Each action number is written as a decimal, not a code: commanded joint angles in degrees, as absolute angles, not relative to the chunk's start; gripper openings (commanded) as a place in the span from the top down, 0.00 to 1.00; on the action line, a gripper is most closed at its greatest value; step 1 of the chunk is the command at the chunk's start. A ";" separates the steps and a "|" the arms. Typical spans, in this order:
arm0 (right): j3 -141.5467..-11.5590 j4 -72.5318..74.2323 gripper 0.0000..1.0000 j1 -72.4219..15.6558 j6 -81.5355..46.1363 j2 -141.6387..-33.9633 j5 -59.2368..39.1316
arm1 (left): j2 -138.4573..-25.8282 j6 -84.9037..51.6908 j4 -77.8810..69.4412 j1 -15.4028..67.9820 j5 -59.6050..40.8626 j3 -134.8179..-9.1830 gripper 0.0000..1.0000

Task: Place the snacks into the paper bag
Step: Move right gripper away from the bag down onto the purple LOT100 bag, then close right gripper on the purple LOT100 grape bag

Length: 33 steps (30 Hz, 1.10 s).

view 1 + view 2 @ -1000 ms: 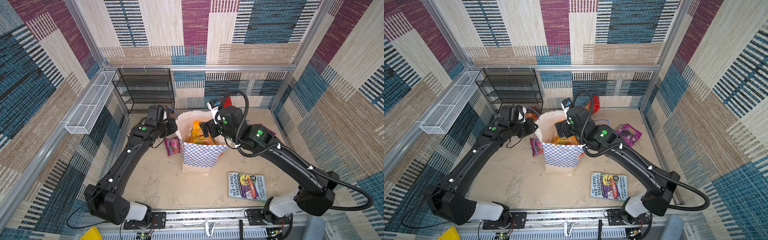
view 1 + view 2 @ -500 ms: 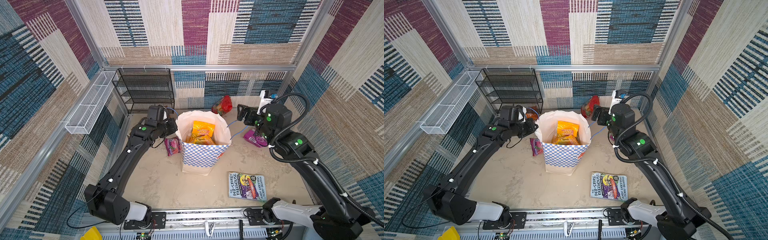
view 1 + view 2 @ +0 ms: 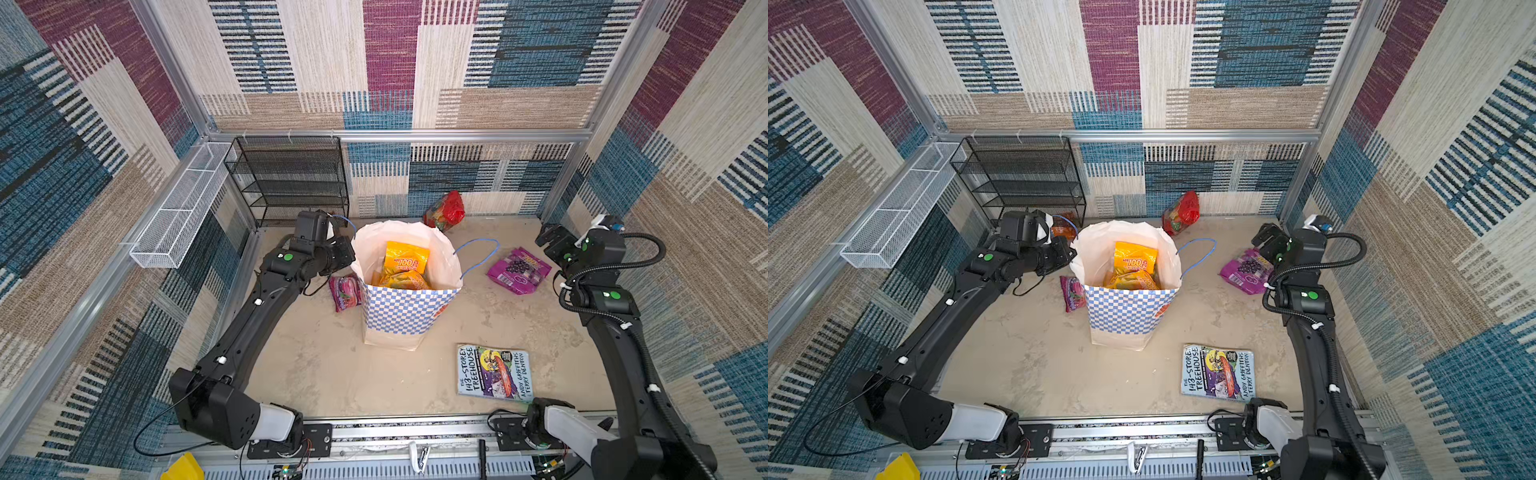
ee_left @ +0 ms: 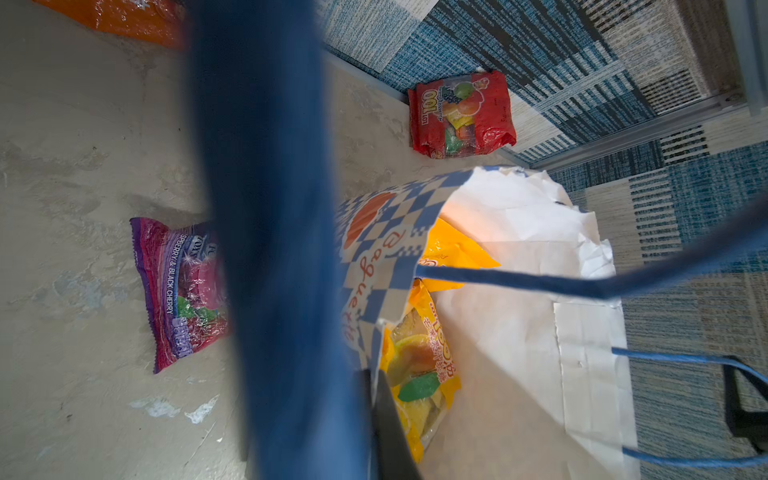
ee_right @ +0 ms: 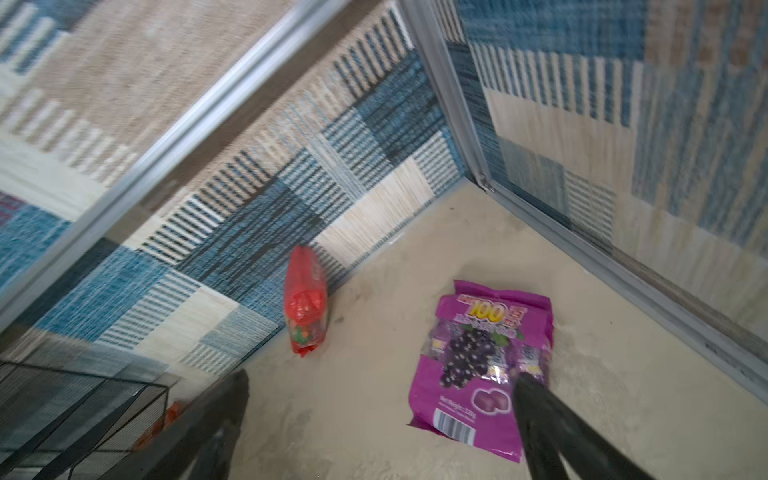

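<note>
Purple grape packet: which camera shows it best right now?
Right wrist view: the purple grape packet lies close, label and barcode visible. Both top views show it small. Left wrist view misses it.

Overhead stereo pair (wrist views close-in)

Bright, even light is cast from above in both top views, and only soft shadows are left on the desk (image 3: 332, 374). The patterned walls (image 3: 395, 62) are splayed by wide-angle distortion. A warm glow is seen inside the paper bag (image 4: 478, 232). Its blue cord handle (image 4: 266, 208) is rendered as a thick unfocused band. The right wrist view is smeared by motion blur.
</note>
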State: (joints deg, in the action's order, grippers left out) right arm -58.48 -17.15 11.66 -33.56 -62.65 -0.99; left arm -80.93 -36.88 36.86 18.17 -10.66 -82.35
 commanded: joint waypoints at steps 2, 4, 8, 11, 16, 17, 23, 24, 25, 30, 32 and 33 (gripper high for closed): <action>-49.33 -3.46 0.00 17.52 -40.61 -66.57 -9.69 | -80.73 -36.56 34.50 18.16 -10.63 -82.62 1.00; -46.27 -0.18 0.00 19.39 -41.88 -69.20 -10.20 | -80.58 -36.47 34.50 18.11 -10.46 -82.69 1.00; -44.88 2.07 0.00 20.44 -42.19 -75.28 -8.21 | -80.45 -36.39 34.67 18.14 -10.37 -82.70 1.00; -44.72 4.04 0.00 21.05 -41.74 -78.48 -8.12 | -80.49 -36.38 34.63 18.08 -10.37 -82.79 1.00; -46.46 4.93 0.02 21.52 -40.43 -83.69 -6.67 | -80.52 -36.54 34.52 18.02 -10.91 -82.79 1.00; -46.83 4.92 0.02 21.74 -40.30 -84.58 -6.44 | -80.51 -36.52 34.57 18.02 -10.75 -82.79 1.00; -48.33 7.26 0.08 22.48 -40.45 -90.70 -5.77 | -80.48 -36.61 34.54 17.93 -10.92 -82.79 1.00; -48.91 7.38 0.09 22.58 -40.45 -91.79 -6.58 | -80.43 -36.49 34.49 17.93 -10.83 -82.79 1.00; -49.88 6.95 0.11 22.65 -40.39 -93.13 -7.91 | -80.43 -36.53 34.56 17.93 -10.81 -82.79 1.00; -53.20 5.66 0.28 22.85 -39.90 -97.71 -8.82 | -80.45 -36.49 34.51 17.93 -10.94 -82.74 1.00; -54.40 5.32 0.34 22.94 -39.41 -99.05 -8.83 | -80.42 -36.56 34.54 17.88 -10.81 -82.79 1.00; -55.08 5.15 0.35 23.02 -39.16 -99.60 -8.81 | -80.48 -36.56 34.55 17.84 -10.96 -82.75 1.00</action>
